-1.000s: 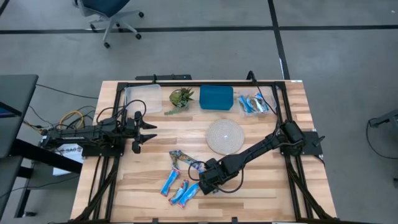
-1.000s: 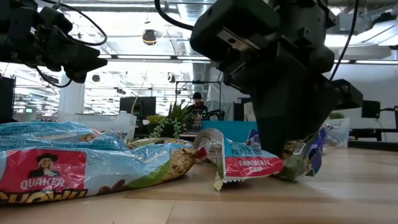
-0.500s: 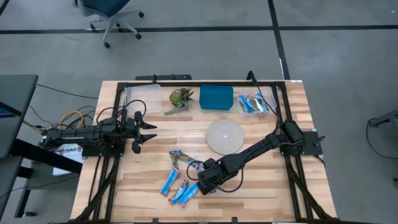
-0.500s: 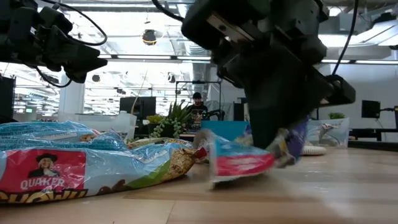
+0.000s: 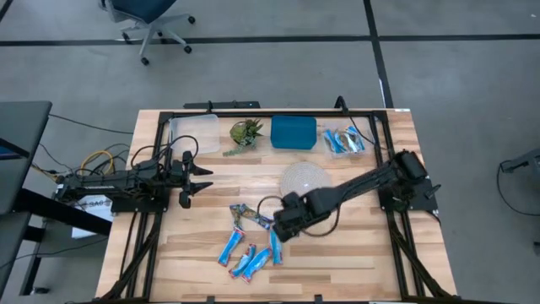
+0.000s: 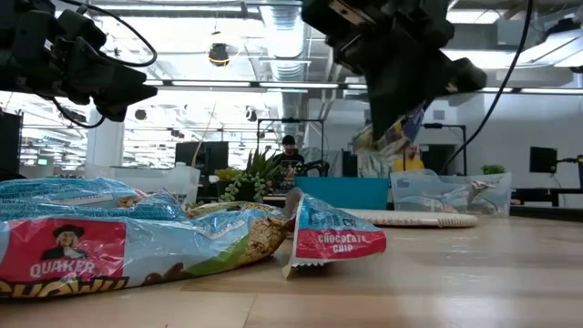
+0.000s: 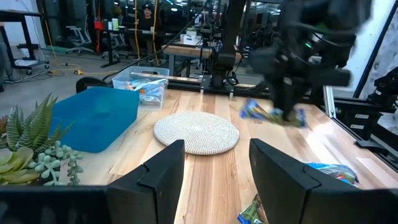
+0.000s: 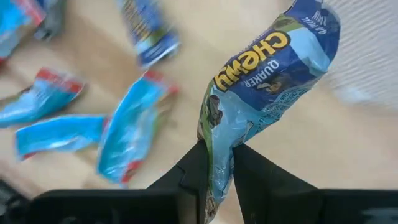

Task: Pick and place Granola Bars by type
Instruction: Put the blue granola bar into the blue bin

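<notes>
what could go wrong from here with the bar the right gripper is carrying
1. The right gripper pinches the bar only by one end of its wrapper, so it hangs loose and might slip out in transit.
2. The dangling bar is carried clear of the table, just in front of the woven mat; it might drag on the mat if lowered too soon.
3. The clear bin already holds bars and sits at the table's far edge, so a loose drop could miss it.

My right gripper (image 8: 214, 163) covers the held granola bar's (image 8: 267, 74) lower end. The loose bars (image 8: 134, 134) below blur. The nearest wrapper (image 6: 64, 251) runs off the low view's edge.
</notes>
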